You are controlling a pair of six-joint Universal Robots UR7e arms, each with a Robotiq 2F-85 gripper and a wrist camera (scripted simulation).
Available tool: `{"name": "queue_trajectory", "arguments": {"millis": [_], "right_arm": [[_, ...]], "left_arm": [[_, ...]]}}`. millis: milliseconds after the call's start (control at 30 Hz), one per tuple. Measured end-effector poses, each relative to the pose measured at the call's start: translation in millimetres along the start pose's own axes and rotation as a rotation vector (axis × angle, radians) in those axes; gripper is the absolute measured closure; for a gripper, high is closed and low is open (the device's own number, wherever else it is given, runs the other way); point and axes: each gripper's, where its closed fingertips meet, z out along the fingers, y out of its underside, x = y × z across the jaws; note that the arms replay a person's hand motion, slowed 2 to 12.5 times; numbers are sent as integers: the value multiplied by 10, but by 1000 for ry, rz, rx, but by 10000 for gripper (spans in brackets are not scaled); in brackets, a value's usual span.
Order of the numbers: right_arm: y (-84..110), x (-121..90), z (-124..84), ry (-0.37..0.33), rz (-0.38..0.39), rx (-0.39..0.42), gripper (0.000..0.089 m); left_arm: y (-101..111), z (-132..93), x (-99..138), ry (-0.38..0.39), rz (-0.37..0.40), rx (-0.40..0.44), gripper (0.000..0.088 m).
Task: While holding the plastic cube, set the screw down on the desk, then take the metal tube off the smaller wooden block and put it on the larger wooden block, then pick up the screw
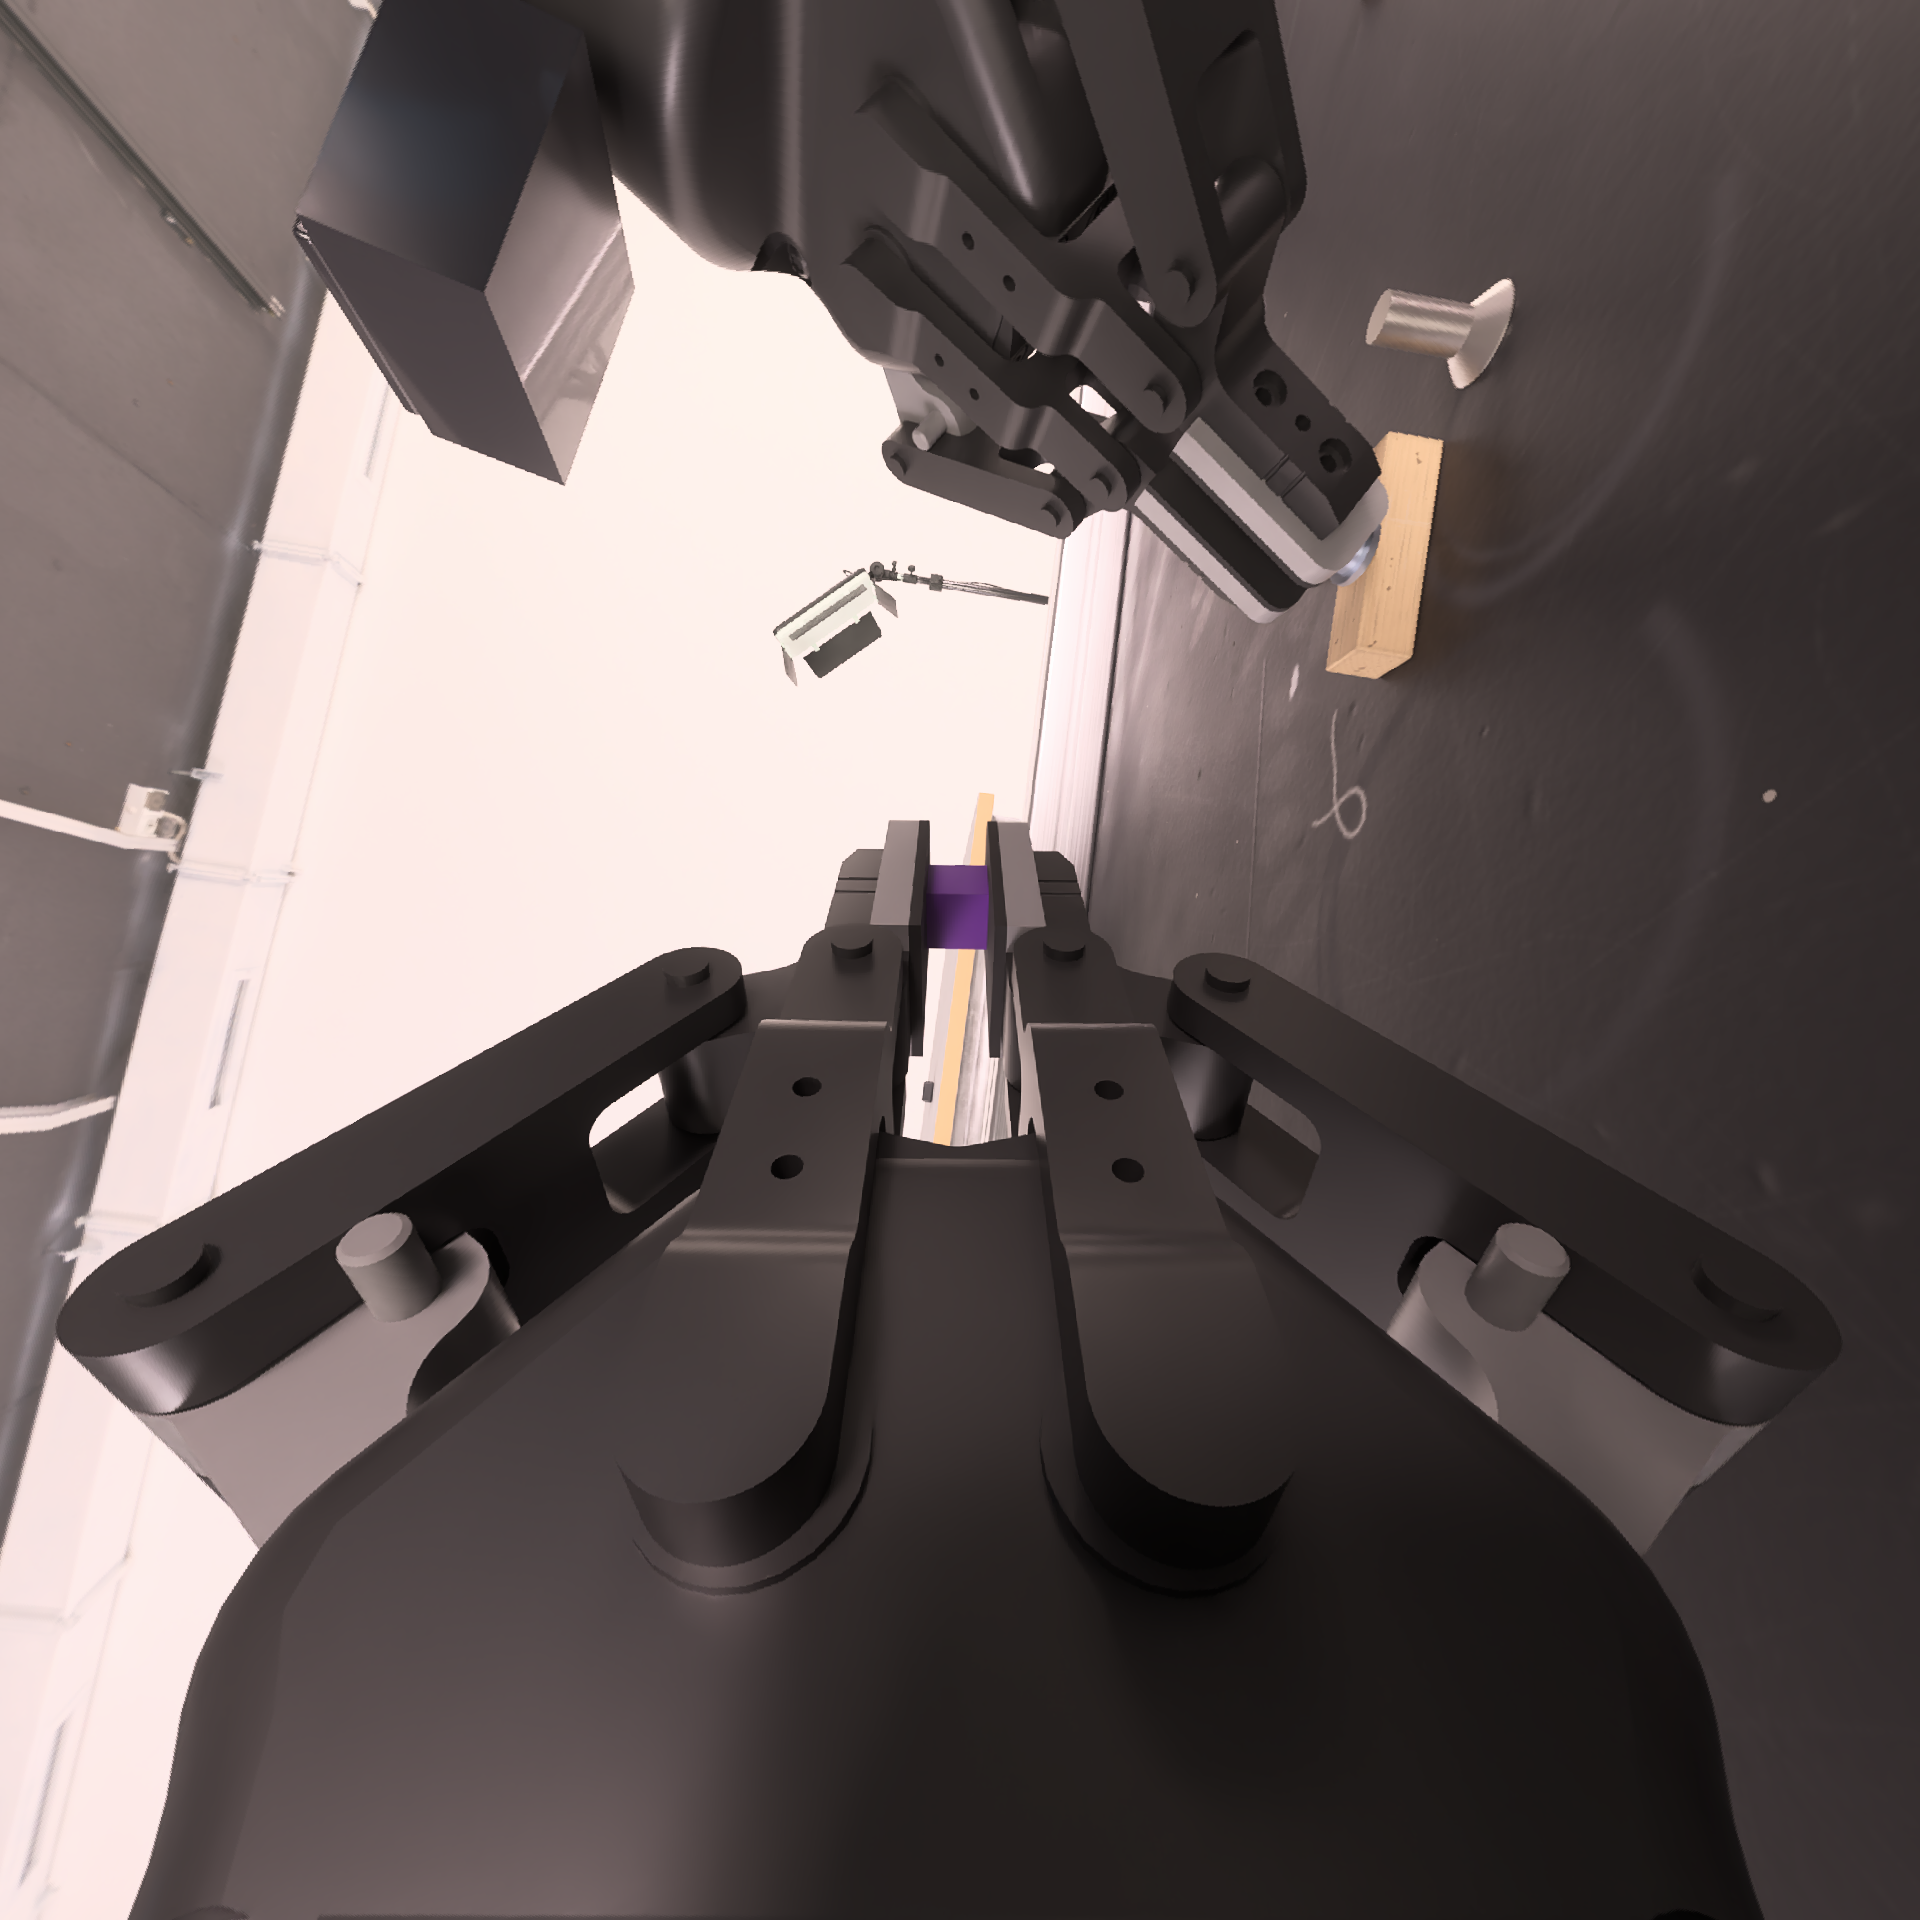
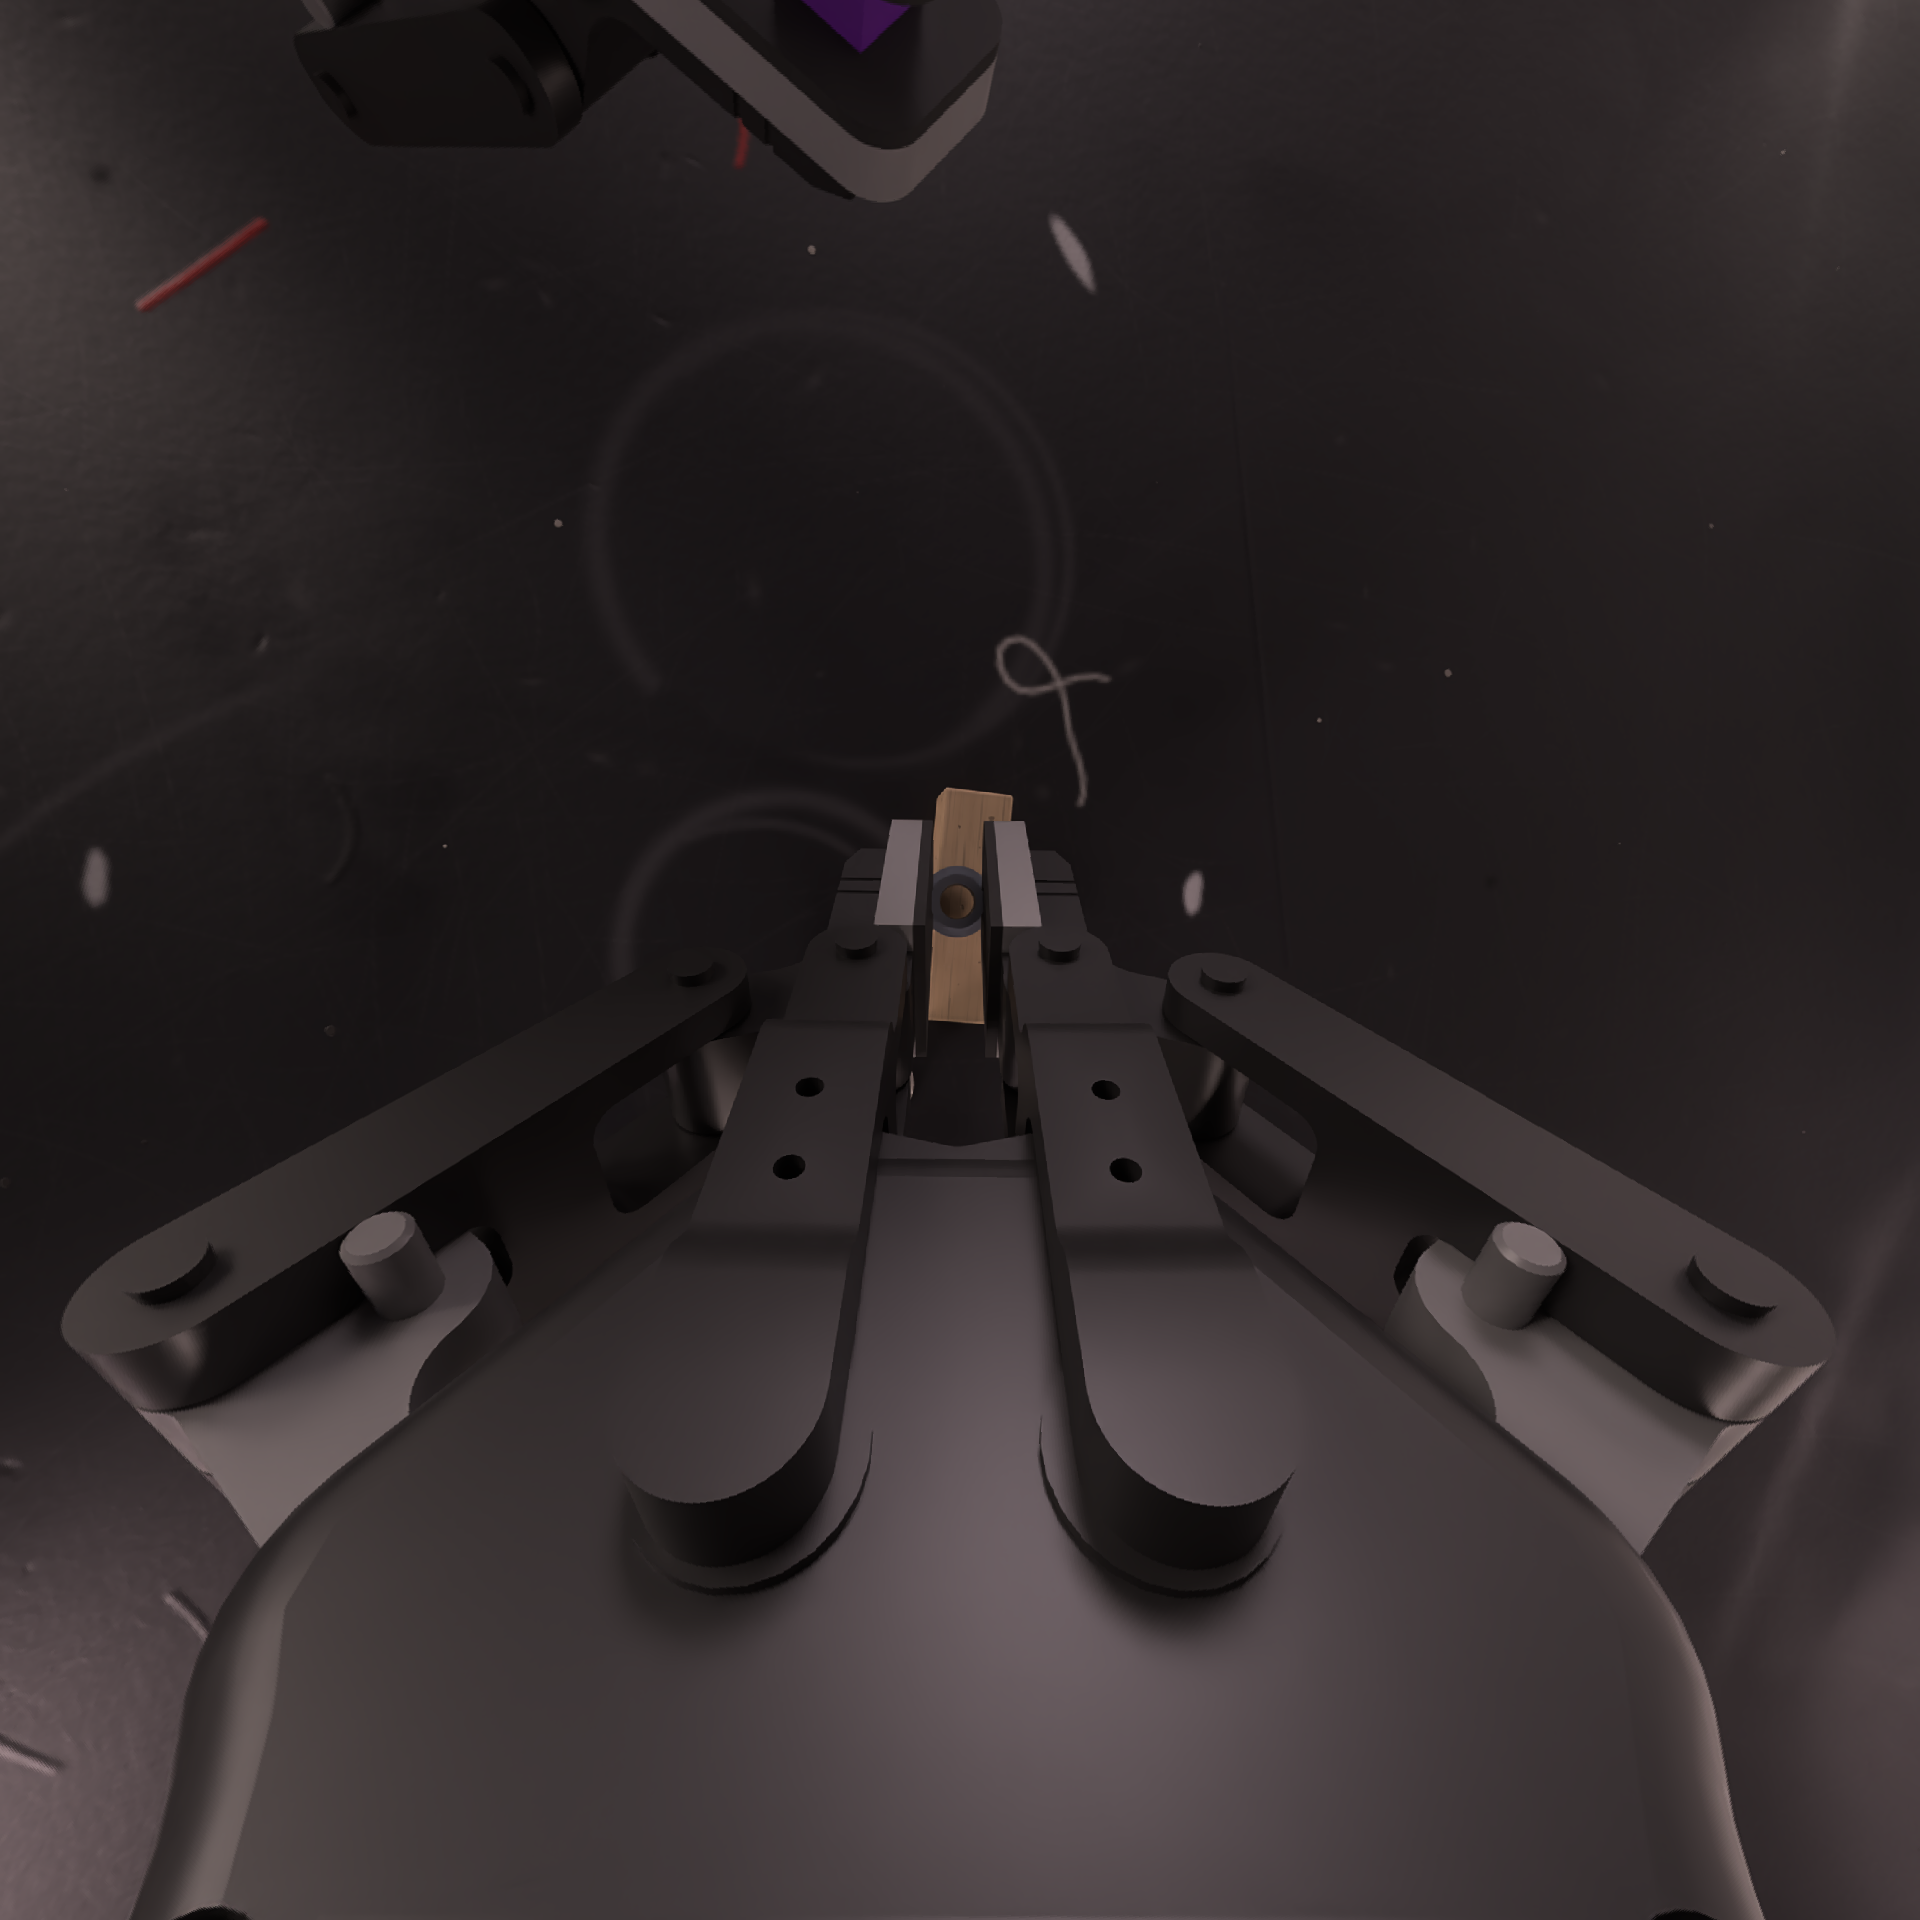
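Note:
My left gripper is shut on the purple plastic cube, held off the dark desk. My right gripper is shut on the short metal tube, seen end-on, directly over a light wooden block. In the left wrist view the right gripper holds the tube against or just above that block; I cannot tell which. The silver screw stands upright on its head on the desk beyond the block, free of both grippers. Only one wooden block is in view.
A white thread loop lies on the desk near the block. The left gripper with the cube hangs at the top of the right wrist view. The desk edge runs just left of the block, with a lamp on a stand beyond it.

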Motion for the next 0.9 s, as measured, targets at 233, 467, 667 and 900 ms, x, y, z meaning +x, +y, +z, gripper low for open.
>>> {"name": "queue_trajectory", "arguments": {"millis": [233, 467, 667, 900], "right_arm": [[33, 36, -33, 11, 24, -5, 531], [146, 109, -158, 48, 66, -32, 464], [221, 106, -290, 39, 122, -14, 467], [266, 33, -402, -19, 196, 36, 502]], "left_arm": [[-1, -1, 8, 4, 2, 0, 787], [-1, -1, 12, 8, 2, 1, 787], [-4, -2, 16, 11, 2, 2, 787], [-9, -4, 21, 14, 7, 5, 787]]}}
